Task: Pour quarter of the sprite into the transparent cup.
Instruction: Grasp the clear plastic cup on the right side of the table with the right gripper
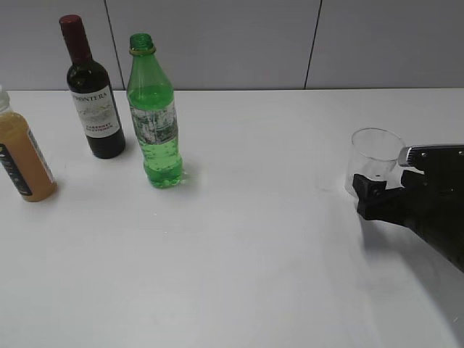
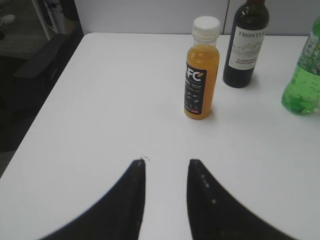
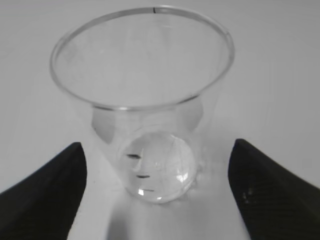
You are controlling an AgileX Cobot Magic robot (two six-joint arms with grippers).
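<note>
The sprite [image 1: 154,116] is a tall green bottle with a green cap, standing upright at the back left of the white table; its lower part shows at the right edge of the left wrist view [image 2: 302,85]. The transparent cup [image 1: 373,158] stands upright and empty at the right. My right gripper [image 1: 380,175] reaches in from the right. In the right wrist view the cup [image 3: 145,100] stands between the wide-open jaws of this gripper [image 3: 156,145], with a gap on both sides. My left gripper [image 2: 167,162] hangs over bare table, partly open and empty, well short of the bottles.
A dark wine bottle [image 1: 93,94] stands just left of the sprite. An orange juice bottle with a white cap [image 1: 22,156] is at the far left edge. The table's left edge [image 2: 50,100] and a dark chair beyond it show in the left wrist view.
</note>
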